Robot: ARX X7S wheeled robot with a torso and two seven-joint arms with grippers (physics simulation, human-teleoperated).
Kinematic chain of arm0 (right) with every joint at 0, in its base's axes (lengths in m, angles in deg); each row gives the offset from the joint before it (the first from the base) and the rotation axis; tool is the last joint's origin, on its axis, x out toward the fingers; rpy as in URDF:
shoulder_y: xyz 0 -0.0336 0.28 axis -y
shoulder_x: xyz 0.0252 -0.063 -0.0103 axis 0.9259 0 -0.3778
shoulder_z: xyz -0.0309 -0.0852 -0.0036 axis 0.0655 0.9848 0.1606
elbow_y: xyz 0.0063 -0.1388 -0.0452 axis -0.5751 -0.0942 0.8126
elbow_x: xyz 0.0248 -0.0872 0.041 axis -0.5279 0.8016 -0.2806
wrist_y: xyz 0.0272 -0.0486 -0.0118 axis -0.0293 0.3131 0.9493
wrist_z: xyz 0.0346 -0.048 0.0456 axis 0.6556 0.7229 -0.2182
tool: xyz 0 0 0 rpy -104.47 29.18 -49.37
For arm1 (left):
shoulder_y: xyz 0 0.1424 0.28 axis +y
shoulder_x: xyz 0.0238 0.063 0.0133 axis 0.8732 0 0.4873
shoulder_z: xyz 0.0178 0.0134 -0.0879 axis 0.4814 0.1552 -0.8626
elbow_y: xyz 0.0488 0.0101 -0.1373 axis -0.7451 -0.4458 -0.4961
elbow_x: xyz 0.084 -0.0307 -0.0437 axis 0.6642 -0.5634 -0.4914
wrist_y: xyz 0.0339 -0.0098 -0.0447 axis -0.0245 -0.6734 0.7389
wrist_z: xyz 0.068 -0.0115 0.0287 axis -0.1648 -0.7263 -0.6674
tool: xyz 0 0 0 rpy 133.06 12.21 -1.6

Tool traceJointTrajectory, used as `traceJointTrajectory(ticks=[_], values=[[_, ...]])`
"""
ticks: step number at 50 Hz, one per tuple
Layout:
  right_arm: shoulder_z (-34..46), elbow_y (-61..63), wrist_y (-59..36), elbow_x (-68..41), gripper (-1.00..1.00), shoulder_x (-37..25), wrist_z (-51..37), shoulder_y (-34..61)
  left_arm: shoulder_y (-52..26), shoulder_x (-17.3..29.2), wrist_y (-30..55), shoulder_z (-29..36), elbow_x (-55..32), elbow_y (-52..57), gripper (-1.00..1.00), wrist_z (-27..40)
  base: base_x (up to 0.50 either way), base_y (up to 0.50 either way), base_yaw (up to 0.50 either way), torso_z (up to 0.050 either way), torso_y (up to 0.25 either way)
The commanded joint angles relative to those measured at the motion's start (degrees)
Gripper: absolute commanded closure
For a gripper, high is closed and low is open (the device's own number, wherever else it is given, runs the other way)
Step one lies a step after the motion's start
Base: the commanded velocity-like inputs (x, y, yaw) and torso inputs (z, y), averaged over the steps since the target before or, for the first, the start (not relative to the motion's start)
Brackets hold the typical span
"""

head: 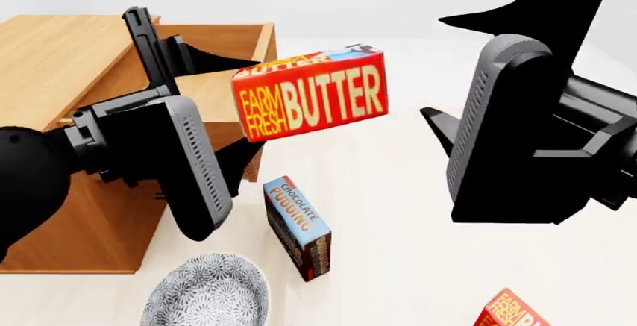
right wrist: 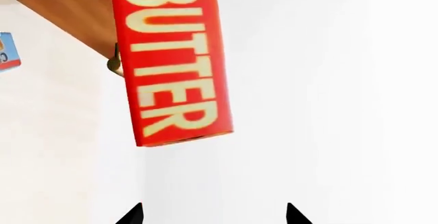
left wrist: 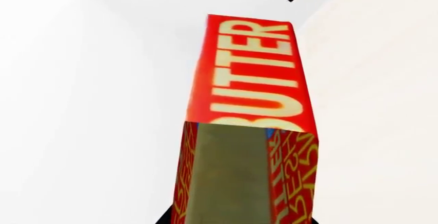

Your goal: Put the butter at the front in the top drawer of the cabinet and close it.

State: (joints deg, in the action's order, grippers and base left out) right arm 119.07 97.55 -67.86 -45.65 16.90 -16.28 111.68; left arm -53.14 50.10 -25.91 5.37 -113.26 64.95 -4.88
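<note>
Head view shows the butter point(head: 310, 95) held aloft, clamped in the left gripper point(head: 234, 80) jaws, long axis running left-right, just right of the open top drawer point(head: 224, 57). Right gripper point(right wrist: 213, 216) jaws stand apart, empty.

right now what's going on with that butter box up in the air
The robot's left hand holds the butter lifted beside the open top drawer of the cabinet; it is not inside yet. The right hand is open and holds nothing. A chocolate pudding box, a patterned bowl and a second butter carton sit on the white surface below.
</note>
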Motion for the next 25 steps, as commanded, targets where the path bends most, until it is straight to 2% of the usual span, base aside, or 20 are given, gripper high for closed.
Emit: traceJointTrajectory(ticks=[1, 11, 19, 25], values=[[-2.1, 2.0, -1.6, 0.4, -1.00, -6.7, -1.6, -1.2, -1.6, 1.1, 1.2, -3.7, -2.8, -2.2, 1.00, 2.9, 0.00, 0.00, 0.00, 0.000, 0.000], [-4.0, 5.1, -4.2, -2.9, -1.00, -11.6, -6.2, -4.3, -4.1, -2.0, 12.0, -8.0, -13.8, -6.1, 1.00, 8.9, 0.00, 0.00, 0.00, 0.000, 0.001], [-5.3, 6.9, -5.4, -6.7, -1.00, -13.4, -11.1, -7.0, -7.5, -6.5, 23.2, -11.1, -22.5, -10.8, 1.00, 15.6, 0.00, 0.00, 0.00, 0.001, 0.001], [-5.5, 6.6, -5.3, -8.5, -1.00, -13.8, -13.7, -8.4, -10.0, -10.3, 32.0, -15.2, -32.3, -15.2, 1.00, 23.0, 0.00, 0.00, 0.00, 0.000, 0.002]])
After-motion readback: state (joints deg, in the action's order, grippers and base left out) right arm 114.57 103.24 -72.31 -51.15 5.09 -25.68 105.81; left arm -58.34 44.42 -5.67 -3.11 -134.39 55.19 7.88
